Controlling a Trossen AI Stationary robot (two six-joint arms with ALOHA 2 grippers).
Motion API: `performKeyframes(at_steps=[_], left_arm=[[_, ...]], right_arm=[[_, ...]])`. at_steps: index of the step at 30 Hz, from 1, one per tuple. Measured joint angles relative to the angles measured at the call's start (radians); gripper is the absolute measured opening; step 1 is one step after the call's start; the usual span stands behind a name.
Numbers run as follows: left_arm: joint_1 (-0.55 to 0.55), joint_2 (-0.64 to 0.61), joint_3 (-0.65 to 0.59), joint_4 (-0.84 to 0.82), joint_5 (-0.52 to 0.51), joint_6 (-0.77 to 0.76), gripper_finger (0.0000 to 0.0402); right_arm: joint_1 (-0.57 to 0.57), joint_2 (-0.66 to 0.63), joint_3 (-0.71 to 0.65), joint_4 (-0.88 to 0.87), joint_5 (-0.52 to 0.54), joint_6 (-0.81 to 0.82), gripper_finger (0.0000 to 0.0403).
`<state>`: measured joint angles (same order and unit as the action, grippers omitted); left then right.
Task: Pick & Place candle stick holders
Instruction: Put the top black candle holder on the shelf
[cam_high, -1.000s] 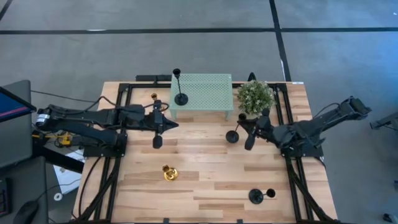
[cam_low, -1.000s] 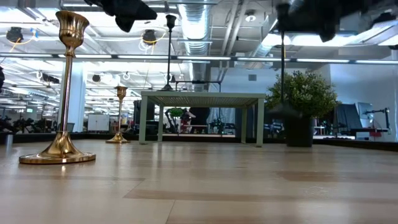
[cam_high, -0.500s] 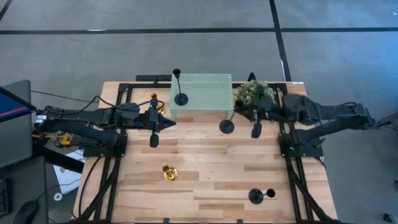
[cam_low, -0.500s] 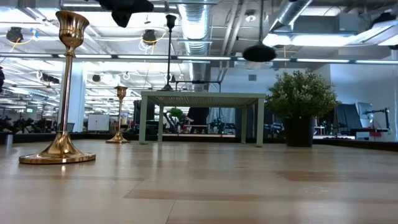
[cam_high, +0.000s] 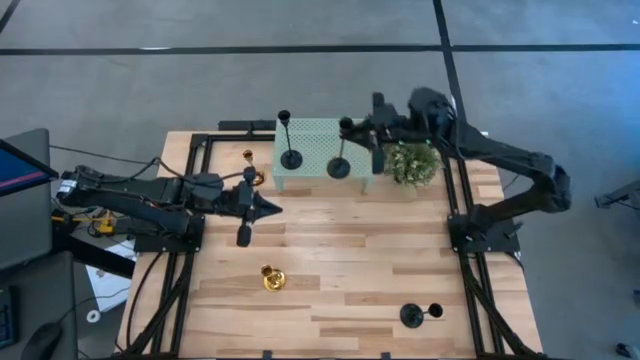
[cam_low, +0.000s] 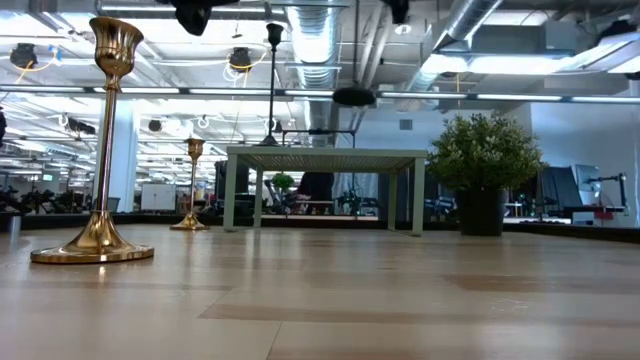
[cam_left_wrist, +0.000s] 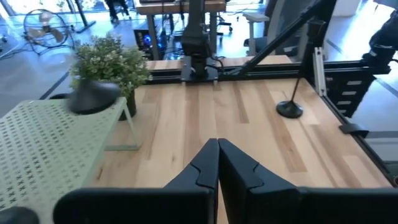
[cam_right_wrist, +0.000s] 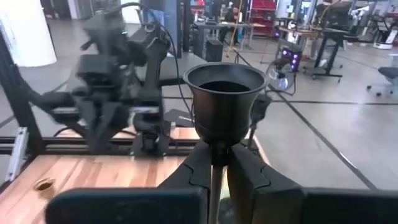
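Note:
My right gripper (cam_high: 362, 128) is shut on a matte black candlestick holder (cam_high: 340, 160) and holds it over the mint-green perforated stand (cam_high: 345, 140). Its round base (cam_low: 355, 97) hangs above the stand top. A second black holder (cam_high: 289, 157) stands on the stand's left part. A third black holder (cam_high: 411, 316) rests on the table at the near right. One gold holder (cam_high: 272, 278) stands at the near left, another (cam_high: 249, 158) left of the stand. My left gripper (cam_high: 272, 208) is shut and empty, in the air over the table's left half. My right gripper pinches the black holder's thin stem (cam_right_wrist: 215, 163) just below its cup (cam_right_wrist: 224, 87) between the two fingers. The fingers lie level, coming from the table's right side, across the stem. The holder hangs upright, its base clear above the stand.
A green potted plant (cam_high: 412, 162) stands right of the stand, close under my right arm. Dark arm frames run along the table's left and right edges. Bare wood lies between the stand and the near edge (cam_high: 340, 250).
My right gripper has carried the black holder up from beside the plant, then toward the table's far left, until it is over the stand. The holder stays upright and clear of the table.

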<state>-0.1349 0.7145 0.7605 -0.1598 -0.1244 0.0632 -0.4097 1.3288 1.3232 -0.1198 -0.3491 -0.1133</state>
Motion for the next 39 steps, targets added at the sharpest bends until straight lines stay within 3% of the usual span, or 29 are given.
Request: performKeyframes(at_steps=[4, 16, 39], left_arm=[[-0.011, 0.003, 0.000, 0.000, -0.002, 0.002, 0.0006], [-0.011, 0.003, 0.000, 0.000, -0.002, 0.003, 0.0005], [-0.011, 0.003, 0.000, 0.000, -0.002, 0.003, 0.0005]], right_arm=[[-0.068, 0.108, 0.114, 0.002, -0.086, 0.001, 0.0014], [-0.224, 0.351, 0.295, 0.000, -0.177, 0.017, 0.0014], [-0.284, 0.448, 0.312, 0.097, -0.178, 0.058, 0.0014]])
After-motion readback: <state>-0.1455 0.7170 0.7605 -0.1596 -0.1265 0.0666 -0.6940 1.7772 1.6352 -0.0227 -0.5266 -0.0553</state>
